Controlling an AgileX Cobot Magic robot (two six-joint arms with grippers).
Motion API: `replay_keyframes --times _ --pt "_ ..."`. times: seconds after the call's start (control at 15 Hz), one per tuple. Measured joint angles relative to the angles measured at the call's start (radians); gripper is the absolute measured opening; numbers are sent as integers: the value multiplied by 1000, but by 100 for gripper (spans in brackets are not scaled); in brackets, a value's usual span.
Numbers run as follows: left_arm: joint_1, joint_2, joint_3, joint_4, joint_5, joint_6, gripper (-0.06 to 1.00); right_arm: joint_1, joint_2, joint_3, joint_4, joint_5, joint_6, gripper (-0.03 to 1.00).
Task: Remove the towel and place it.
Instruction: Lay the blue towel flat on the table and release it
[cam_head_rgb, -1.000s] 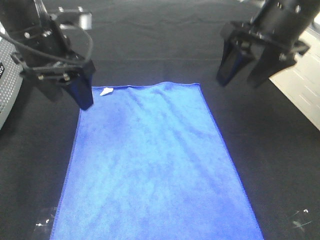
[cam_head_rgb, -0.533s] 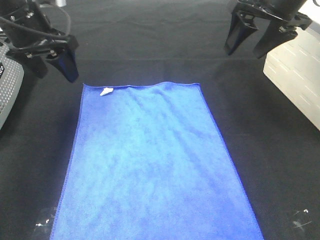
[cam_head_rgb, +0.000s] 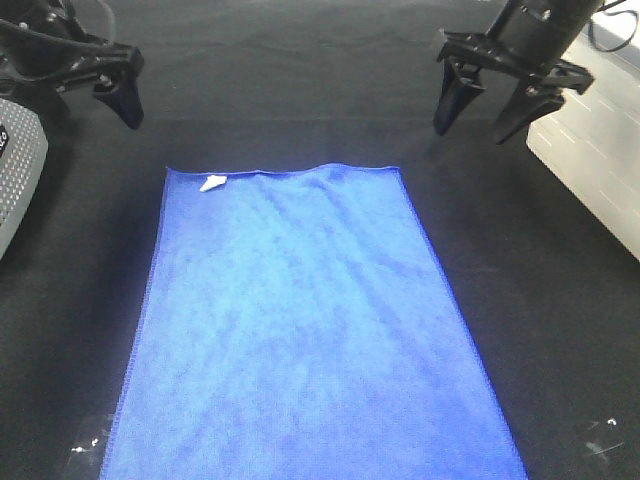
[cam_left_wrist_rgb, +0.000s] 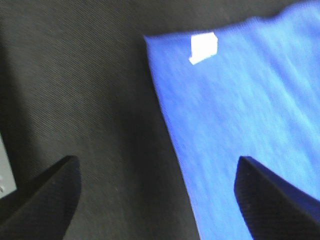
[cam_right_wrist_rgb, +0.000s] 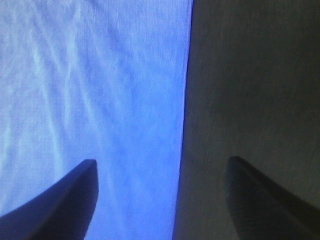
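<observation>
Black covering (cam_head_rgb: 300, 90), towel (cam_head_rgb: 300, 330); left fingers (cam_head_rgb: 122, 98), right fingers (cam_head_rgb: 450, 95) wide apart, empty.

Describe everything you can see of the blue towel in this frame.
The towel is a bright royal-blue rectangle of fuzzy, microfibre-looking cloth with a stitched hem. It lies spread flat, with faint wrinkles, on the black table covering. Its near end runs out of the high view. A small white tag sits at the far corner on the left arm's side. The left gripper and right gripper hang open near its far corners, and neither touches it.
</observation>
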Motion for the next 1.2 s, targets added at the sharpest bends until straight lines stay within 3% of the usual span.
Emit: replay_keyframes --times 0.27,0.6,0.8,1.0,1.2 --pt "54 106 -5 -99 -76 93 79 0 130 -141 -2 -36 -50 69" --pt "54 222 -5 -103 -110 144 79 0 218 -203 -10 -36 -49 69" --pt "54 229 -7 -126 -89 164 79 0 219 -206 -10 -50 -50 78" --pt "56 276 -79 -126 -90 167 79 0 221 -209 -6 -117 -82 80" --pt "69 372 -214 -190 -84 174 79 0 282 -227 72 -127 -128 80"
